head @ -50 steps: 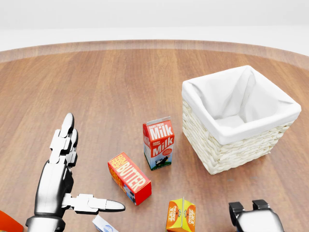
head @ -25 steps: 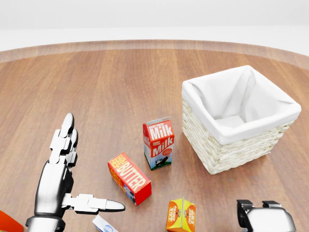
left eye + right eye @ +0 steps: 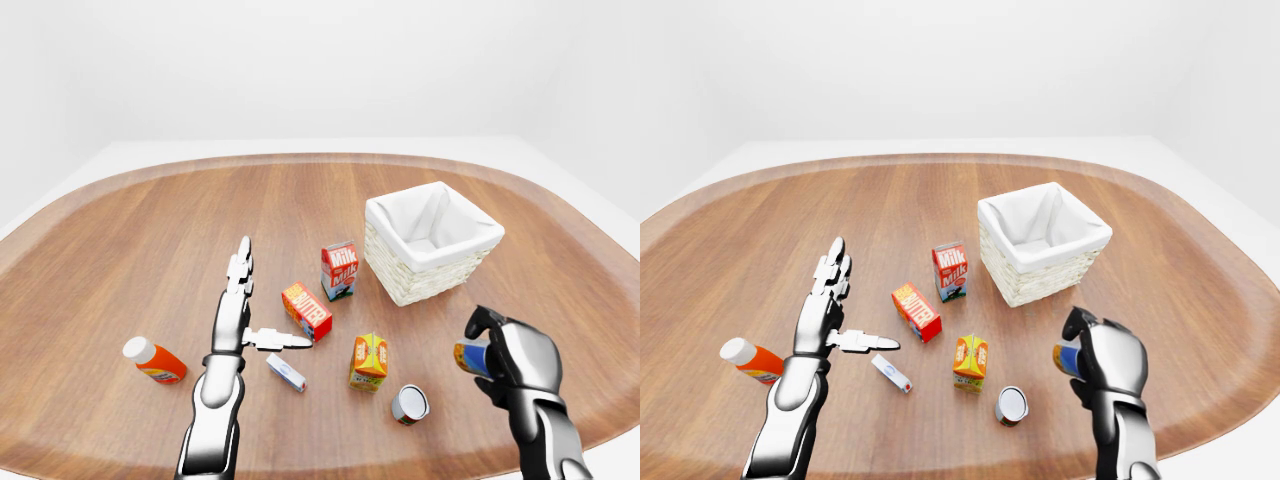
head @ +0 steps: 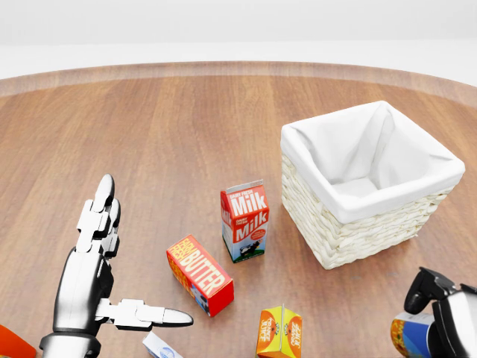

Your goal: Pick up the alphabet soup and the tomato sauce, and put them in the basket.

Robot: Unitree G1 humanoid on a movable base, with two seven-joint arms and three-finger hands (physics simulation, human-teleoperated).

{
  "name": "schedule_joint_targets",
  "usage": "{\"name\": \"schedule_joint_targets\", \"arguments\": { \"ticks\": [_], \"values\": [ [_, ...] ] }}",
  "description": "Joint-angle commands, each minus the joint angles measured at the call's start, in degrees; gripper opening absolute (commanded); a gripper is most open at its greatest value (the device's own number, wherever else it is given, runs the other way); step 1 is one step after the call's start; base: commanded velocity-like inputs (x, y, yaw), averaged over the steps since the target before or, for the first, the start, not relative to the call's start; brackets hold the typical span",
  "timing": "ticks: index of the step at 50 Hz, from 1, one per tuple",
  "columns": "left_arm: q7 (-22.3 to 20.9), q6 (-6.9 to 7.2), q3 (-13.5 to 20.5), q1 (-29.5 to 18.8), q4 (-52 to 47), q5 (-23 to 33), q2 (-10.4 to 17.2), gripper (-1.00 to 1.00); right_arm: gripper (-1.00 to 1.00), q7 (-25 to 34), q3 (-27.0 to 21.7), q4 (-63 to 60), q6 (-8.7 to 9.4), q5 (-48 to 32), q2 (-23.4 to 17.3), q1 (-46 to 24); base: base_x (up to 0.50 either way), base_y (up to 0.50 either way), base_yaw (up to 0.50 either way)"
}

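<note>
My right hand [image 3: 497, 350] is shut on a can with a blue and orange label, the alphabet soup [image 3: 470, 357], and holds it above the table at the lower right, below the basket. The can also shows in the head view [image 4: 408, 335]. A second can, the tomato sauce [image 3: 410, 404], has a red side and a silver end; it rests on the table left of my right hand. The wicker basket [image 3: 400, 285] with white lining stands at the right of centre and holds nothing I can see. My left hand [image 3: 265, 300] is open and empty, hovering left of the butter box.
A milk carton [image 4: 244, 221] stands just left of the basket. A red butter box [image 4: 199, 274] and an orange juice carton [image 4: 279, 332] lie below it. A small white box [image 3: 286, 372] and an orange bottle with a white cap [image 3: 153, 360] lie near my left arm.
My right hand has moved to the right and up in the head view, and the can in its grasp now shows. The left hand and the other things have not moved.
</note>
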Motion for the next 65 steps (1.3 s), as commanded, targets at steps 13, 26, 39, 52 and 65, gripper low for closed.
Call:
{"name": "schedule_joint_targets", "arguments": {
  "ticks": [13,26,39,52,65],
  "values": [
    [0.1,0.0,0.2,0.2,-0.5,-0.5,-0.1,1.0,-1.0,10.4,-6.5,-16.2,0.0,9.9,5.8,0.3,0.0,0.0,0.0],
    [0.1,0.0,0.2,0.2,-0.5,-0.5,-0.1,1.0,-1.0,16.8,-6.2,-22.6,0.0,15.2,7.2,-1.1,0.0,0.0,0.0],
    [0.1,0.0,0.2,0.2,-0.5,-0.5,-0.1,1.0,-1.0,19.8,-4.9,-25.9,0.0,18.5,6.5,-4.5,0.0,0.0,0.0],
    [0.1,0.0,0.2,0.3,-0.5,-0.4,-0.1,1.0,-1.0,17.5,-2.7,-23.2,0.0,21.2,3.6,-10.2,0.0,0.0,0.0],
    [0.1,0.0,0.2,0.2,-0.5,-0.4,0.0,1.0,-1.0,15.4,-2.3,-21.5,0.0,23.9,0.3,-15.9,0.0,0.0,0.0]
  ]
}}
